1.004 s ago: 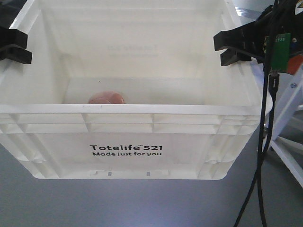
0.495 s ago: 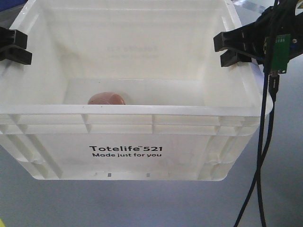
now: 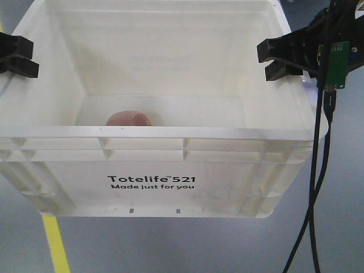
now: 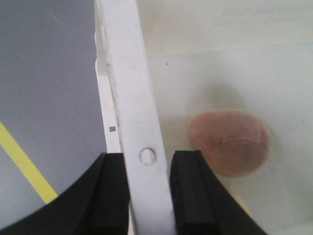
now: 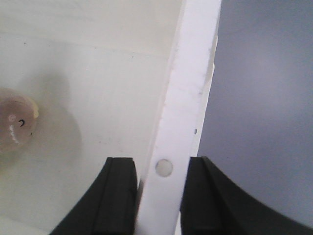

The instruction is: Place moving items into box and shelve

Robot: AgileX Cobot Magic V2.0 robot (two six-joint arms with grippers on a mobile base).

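Grey floor [image 3: 170, 244] with a yellow line [image 3: 56, 244] lies beneath the box [image 3: 153, 182]. Left gripper [image 4: 149, 169] and right gripper [image 5: 159, 171] each pinch a side rim; the lump [image 4: 230, 142] sits inside, leftward.

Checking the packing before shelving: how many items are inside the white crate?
1: a brownish-pink lump on the crate floor, near its left wall. The near rim hides some floor, so others may be hidden.

Your left gripper [image 4: 148, 169] clamps the left rim of the white crate [image 3: 170, 132], with one finger on each side. Your right gripper [image 5: 159, 171] grips the opposite rim the same way.
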